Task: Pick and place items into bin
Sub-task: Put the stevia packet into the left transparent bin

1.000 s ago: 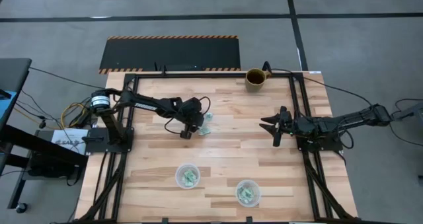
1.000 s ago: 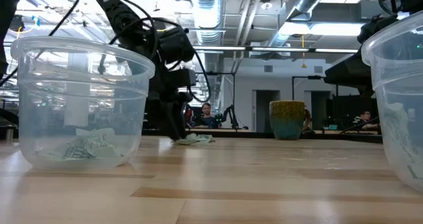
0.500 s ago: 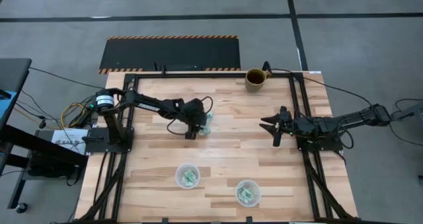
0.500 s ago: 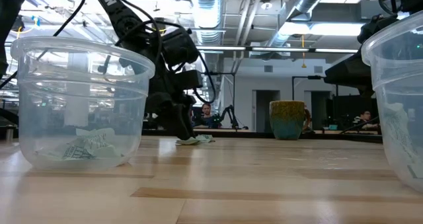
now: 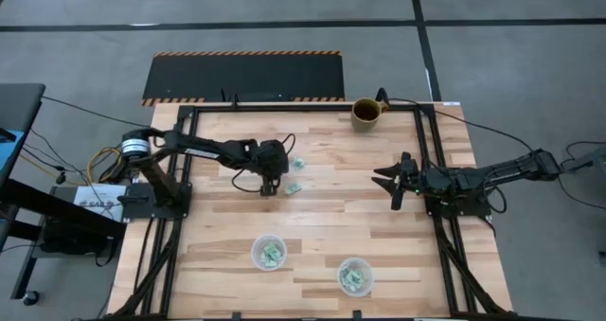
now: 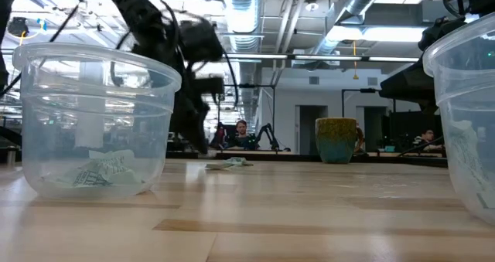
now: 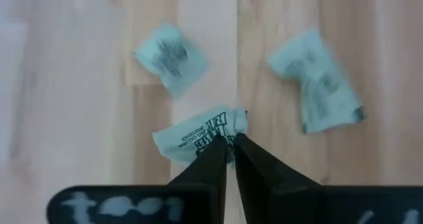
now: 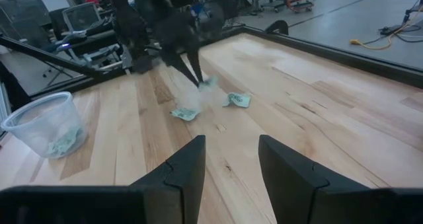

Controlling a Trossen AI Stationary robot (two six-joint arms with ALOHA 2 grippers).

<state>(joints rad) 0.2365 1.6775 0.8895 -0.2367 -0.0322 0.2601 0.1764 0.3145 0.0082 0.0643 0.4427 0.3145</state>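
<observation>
Three items lie near the worktop's far edge, left of centre; my left end effector (image 7: pixel 230 151) has its tips pinched together on the middle packet (image 7: pixel 198 135); right end effector (image 5: pixel 396 181) idles half-open, farther off; clear cups (image 5: pixel 268 253) toward the near edge.

Low view: the left arm (image 6: pixel 174 49) is motion-blurred, and the right cup (image 6: pixel 462 115) is cut by the picture's edge. The printing on the pinched item (image 7: pixel 198 135) is too small to read.
</observation>
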